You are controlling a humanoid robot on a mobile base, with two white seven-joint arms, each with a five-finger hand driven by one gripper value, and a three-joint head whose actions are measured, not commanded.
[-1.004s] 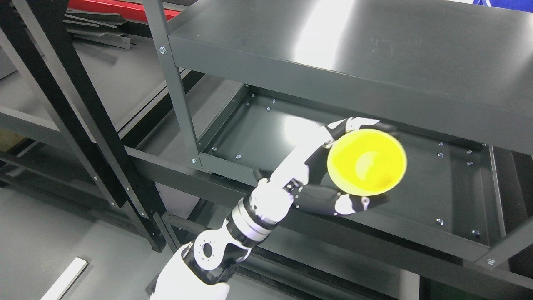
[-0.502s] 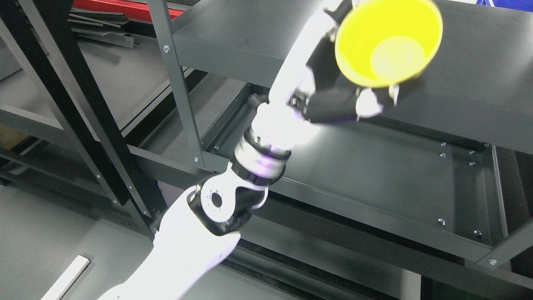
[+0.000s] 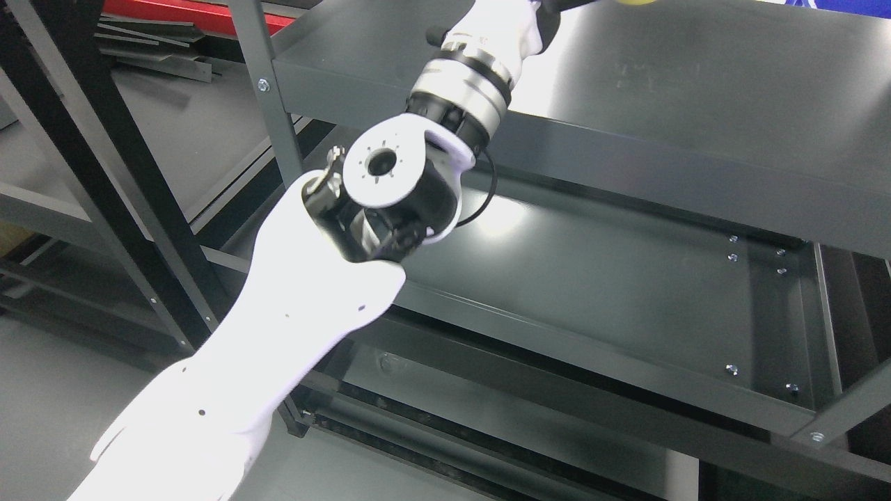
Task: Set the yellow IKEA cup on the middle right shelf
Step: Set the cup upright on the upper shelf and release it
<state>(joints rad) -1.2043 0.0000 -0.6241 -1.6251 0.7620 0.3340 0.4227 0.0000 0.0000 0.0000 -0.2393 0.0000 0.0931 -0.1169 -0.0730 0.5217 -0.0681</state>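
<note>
Upper edge of my head view: a thin sliver of the yellow plastic cup (image 3: 635, 2) shows there, above the top dark grey metal shelf (image 3: 696, 90); the rest of it is cut off by the frame.
Left arm: my white and black left arm (image 3: 292, 292) rises from the lower left, with its round black-and-white joint (image 3: 393, 188) right of the shelf post and its silver-ringed wrist (image 3: 463, 87) over the top shelf's front lip.
Left hand: out of frame past the wrist, so I cannot tell its grip.
Lower shelf tray: the dark grey metal tray with bolted corners (image 3: 626, 278) lies bare below the arm.
Surroundings: a grey steel upright post (image 3: 268, 104) stands left of the arm, and a red metal beam (image 3: 181, 10) shows at top left.
</note>
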